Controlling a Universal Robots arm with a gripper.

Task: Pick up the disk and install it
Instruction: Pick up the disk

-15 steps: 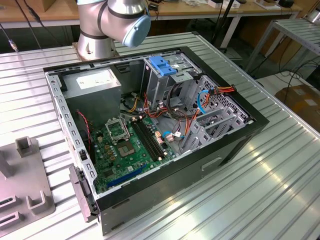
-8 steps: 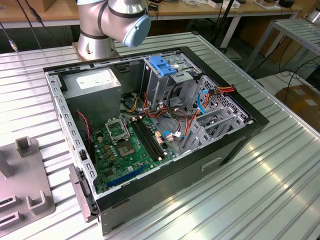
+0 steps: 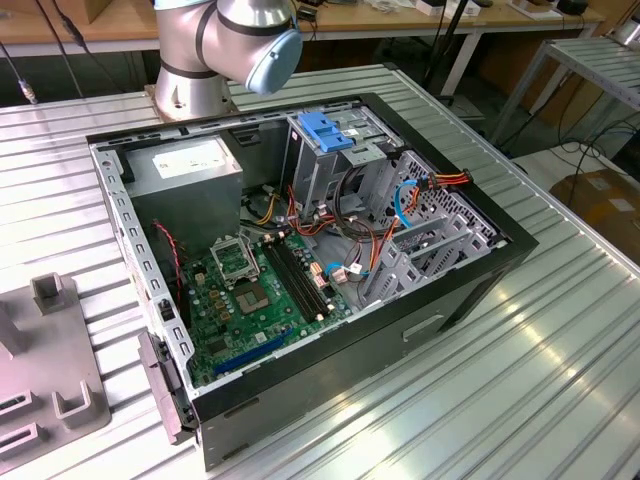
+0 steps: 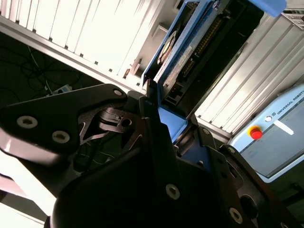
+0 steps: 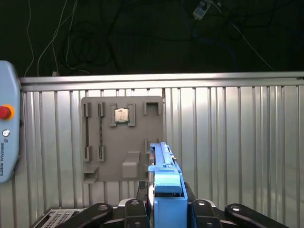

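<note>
**Disk's clamped in the pincer, up off the desk**

Exterior view, starting from its left: a grey fixture plate [image 3: 40, 350] sits on the ribbed desk [image 3: 540, 380]. Next is the open PC case [image 3: 470, 290] with a blue-topped cage [image 3: 325, 135] upright inside and the arm [image 3: 235, 40] behind. In both wrist views the pincer [image 5: 165, 204] is clenched on the disk [image 5: 164, 175], held edge-on between the fingers [image 4: 154, 137]. In the first wrist view the plate lies beyond it, with a chip [image 5: 121, 115] seated in it.
</note>
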